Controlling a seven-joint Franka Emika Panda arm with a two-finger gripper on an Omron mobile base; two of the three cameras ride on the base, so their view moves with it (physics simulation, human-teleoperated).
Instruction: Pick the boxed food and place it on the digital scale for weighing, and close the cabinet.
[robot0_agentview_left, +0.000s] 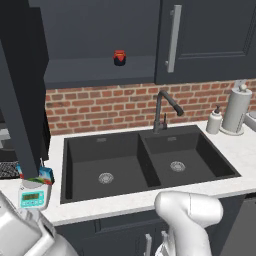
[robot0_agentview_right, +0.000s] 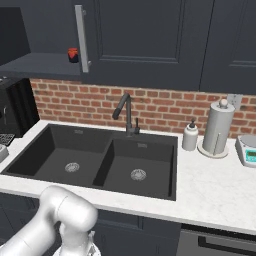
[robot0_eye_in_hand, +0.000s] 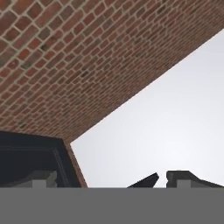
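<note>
A: One step remains. The box (robot0_agentview_left: 44, 175) rests on the scale (robot0_agentview_left: 34, 196), left of the sink (robot0_agentview_left: 145, 165).

B: And the cabinet (robot0_agentview_left: 95, 40)?

A: Its door (robot0_agentview_left: 20, 95) stands open. Closing it likely calls for swinging the arm right.

B: The gripper (robot0_eye_in_hand: 159, 180)?

A: Empty; tips wide apart, aimed at brick wall (robot0_eye_in_hand: 78, 61).
</note>
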